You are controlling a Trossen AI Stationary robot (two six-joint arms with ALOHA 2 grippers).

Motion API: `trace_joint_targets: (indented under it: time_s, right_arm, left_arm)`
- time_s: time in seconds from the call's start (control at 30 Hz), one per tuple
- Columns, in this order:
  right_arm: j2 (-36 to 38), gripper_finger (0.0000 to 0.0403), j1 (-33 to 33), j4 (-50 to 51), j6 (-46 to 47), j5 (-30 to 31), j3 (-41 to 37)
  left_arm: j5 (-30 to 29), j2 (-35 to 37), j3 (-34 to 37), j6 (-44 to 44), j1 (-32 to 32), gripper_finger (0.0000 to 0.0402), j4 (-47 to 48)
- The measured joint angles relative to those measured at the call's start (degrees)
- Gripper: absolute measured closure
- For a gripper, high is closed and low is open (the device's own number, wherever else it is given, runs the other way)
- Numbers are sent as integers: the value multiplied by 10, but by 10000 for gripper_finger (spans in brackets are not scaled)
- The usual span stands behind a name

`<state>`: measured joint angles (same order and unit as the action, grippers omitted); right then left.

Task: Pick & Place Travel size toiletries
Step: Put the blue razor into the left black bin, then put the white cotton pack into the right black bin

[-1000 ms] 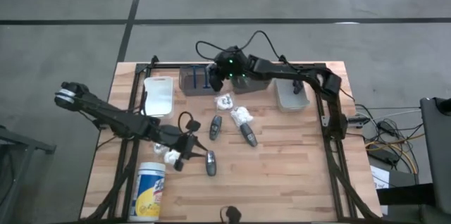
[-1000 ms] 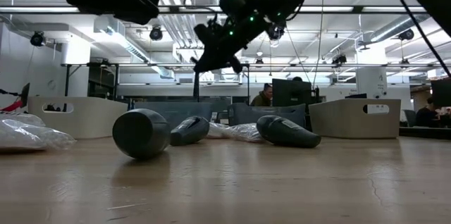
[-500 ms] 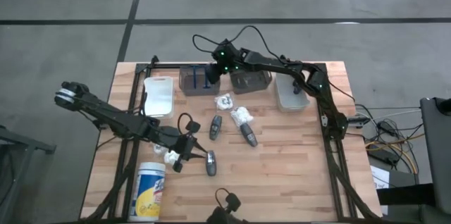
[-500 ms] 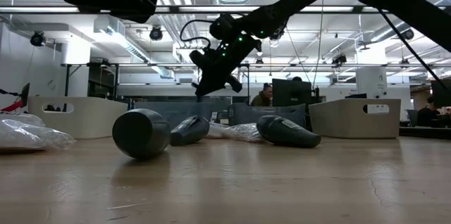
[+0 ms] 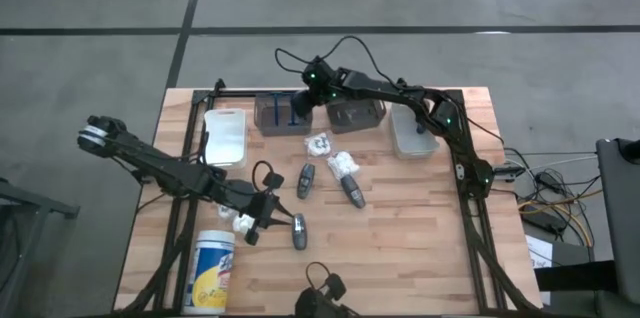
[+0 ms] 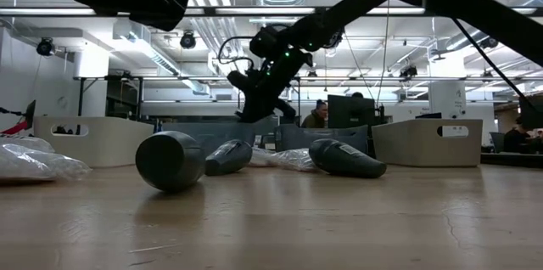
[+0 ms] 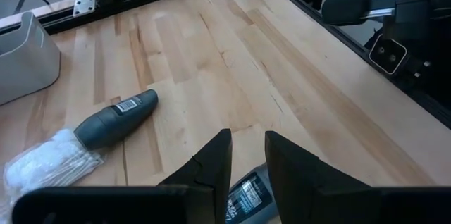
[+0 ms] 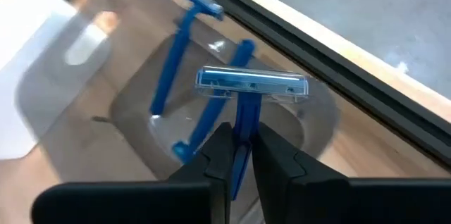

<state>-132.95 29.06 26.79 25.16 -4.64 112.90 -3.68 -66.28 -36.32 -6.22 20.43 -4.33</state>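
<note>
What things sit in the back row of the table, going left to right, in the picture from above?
White bin → clear bin with blue razors, with the right gripper holding a razor over it → dark grey bin → light grey bin.

Your right arm reaches across the table's far edge, its right gripper (image 8: 239,155) angled downward with fingers pinched together. Your left arm stretches in from the left side, well above the table, its left gripper (image 7: 246,155) with fingers only a narrow gap apart.
</note>
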Motion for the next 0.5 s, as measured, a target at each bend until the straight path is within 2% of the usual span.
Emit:
trace_joint_targets:
  time_s: [0.5]
  right_arm:
    - [-1,310,1,0,30,0,-2]
  left_arm:
    - [0,0,0,5,0,312,1]
